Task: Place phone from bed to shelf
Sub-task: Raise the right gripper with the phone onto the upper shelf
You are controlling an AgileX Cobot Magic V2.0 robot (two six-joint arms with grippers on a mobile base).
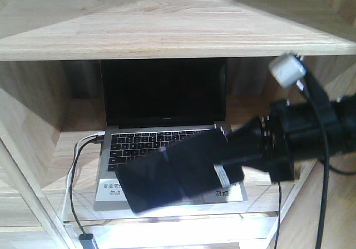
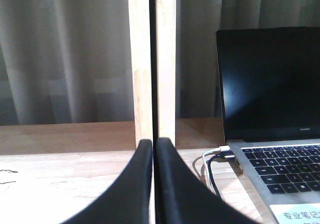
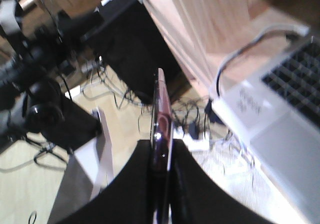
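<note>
Above the laptop (image 1: 164,101) near the front edge of the shelf (image 1: 167,35), the right pincer (image 1: 236,154) clamps the phone (image 1: 167,177) by one end; the left pincer (image 2: 154,174) is closed, empty. Released here, the phone would likely drop onto the laptop, not bare shelf.

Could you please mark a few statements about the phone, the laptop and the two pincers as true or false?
1. The right pincer grips the phone. True.
2. The phone lies on the top board of the shelf. False: it is held lower down, tilted, in front of the laptop.
3. The laptop is open and its screen is dark. True.
4. The left pincer holds a cable. False: it is shut with nothing between its fingers.
</note>
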